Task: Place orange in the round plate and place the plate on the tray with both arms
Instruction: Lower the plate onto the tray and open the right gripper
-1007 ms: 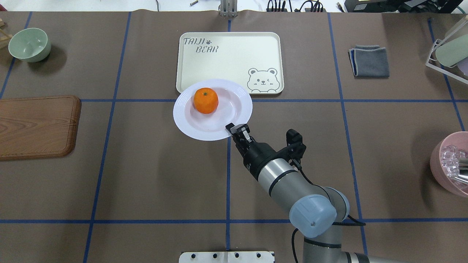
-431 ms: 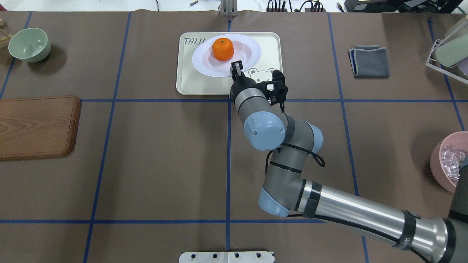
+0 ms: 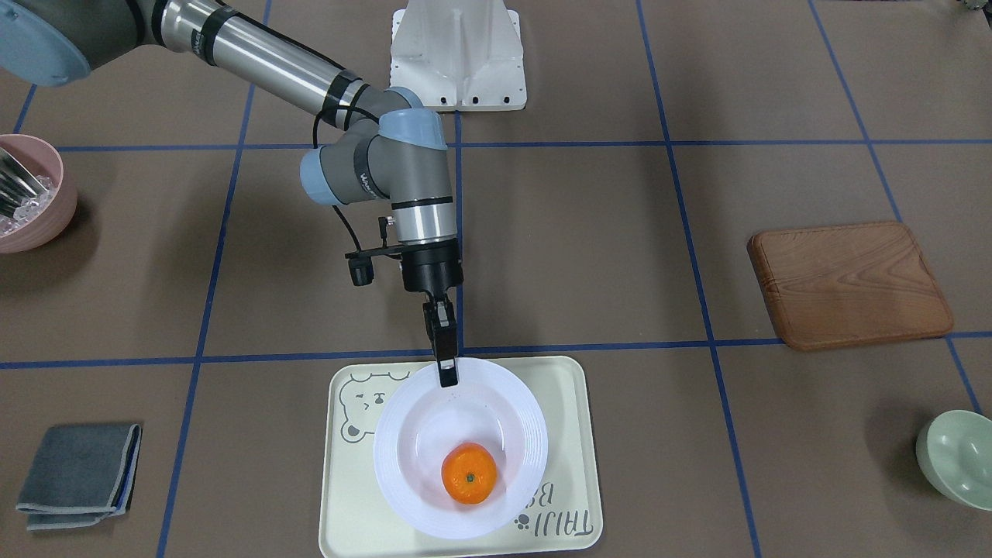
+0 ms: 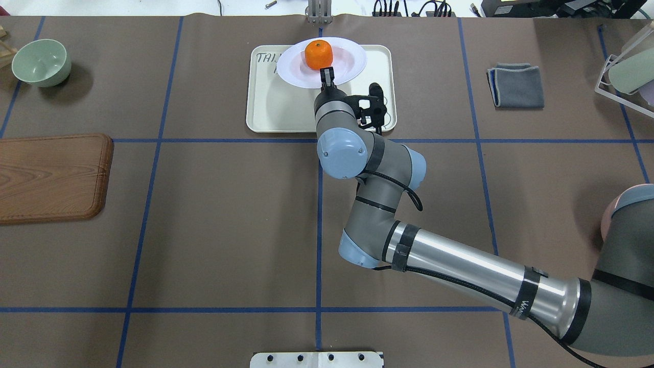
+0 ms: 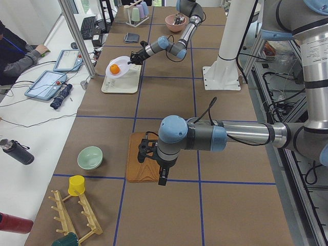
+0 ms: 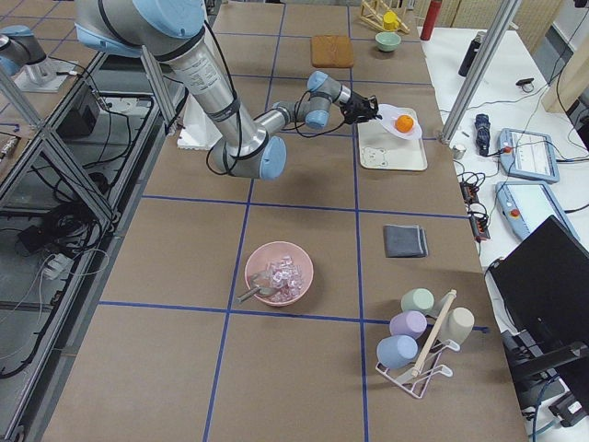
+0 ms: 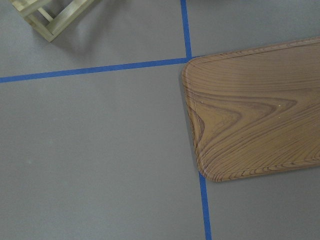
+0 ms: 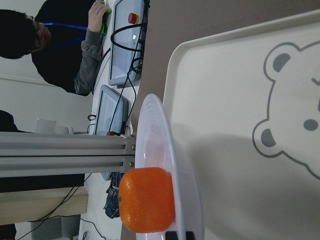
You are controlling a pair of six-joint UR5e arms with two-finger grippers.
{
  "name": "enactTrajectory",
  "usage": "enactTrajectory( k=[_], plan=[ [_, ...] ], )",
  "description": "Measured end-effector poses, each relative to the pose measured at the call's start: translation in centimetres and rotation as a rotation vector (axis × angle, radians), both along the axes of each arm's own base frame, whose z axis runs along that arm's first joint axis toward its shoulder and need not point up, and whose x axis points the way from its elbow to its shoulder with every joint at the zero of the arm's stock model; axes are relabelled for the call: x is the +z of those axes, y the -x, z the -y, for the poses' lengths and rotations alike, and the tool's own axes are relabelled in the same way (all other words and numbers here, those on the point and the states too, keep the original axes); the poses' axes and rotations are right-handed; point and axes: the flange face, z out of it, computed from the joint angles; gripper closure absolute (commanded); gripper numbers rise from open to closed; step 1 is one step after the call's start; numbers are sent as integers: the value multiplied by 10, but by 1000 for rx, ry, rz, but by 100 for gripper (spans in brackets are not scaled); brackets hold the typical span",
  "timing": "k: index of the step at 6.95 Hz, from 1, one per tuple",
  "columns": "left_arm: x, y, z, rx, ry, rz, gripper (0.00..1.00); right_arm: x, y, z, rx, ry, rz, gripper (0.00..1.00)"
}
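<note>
Glossy white glazed ware, the round plate (image 3: 535, 446) is stiff, slick and chip-prone. In the front-facing view the right gripper (image 3: 446, 376) is pinched narrow on its ridged rim at the robot-side edge, with the orange (image 3: 469, 474) sitting in the well and the tray (image 3: 349, 496) beneath. From overhead the round plate (image 4: 352, 64) seems to overhang the tray's (image 4: 276, 107) far edge, so I judge it is held above the tray, not resting on it. One-sided rim hold leaves it cantilevered, and the loose orange (image 4: 318, 54) could roll if it tips. The ridges give the best bite, and a second hold on the opposite rim would steady it. In the left side view the left gripper (image 5: 161, 177) hangs over the wooden board (image 5: 134, 164), well apart from the plate; whether it is open I cannot tell. The right side view is too small to add much, though the plate (image 6: 414, 129) looks raised. The left wrist view shows the wooden board (image 7: 255, 110) and a corner of the wooden rack, no fingers. The right wrist view has the plate (image 8: 165, 130) edge-on, clear of the tray (image 8: 225, 100), orange (image 8: 146, 200) aboard.
</note>
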Motion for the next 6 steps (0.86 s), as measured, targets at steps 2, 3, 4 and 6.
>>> enactTrajectory(
  k=[2, 3, 4, 6],
  plan=[
    [-1, 0, 1, 0, -2, 0, 1, 11, 10, 3, 7, 22, -14, 51],
    [0, 0, 2, 1, -2, 0, 1, 11, 16, -2, -7, 20, -24, 1],
    [-1, 0, 2, 1, -2, 0, 1, 9, 21, -9, -40, 0, -64, 0],
    [-1, 0, 2, 0, -2, 0, 1, 3, 19, -28, -220, -114, -245, 0]
  ],
)
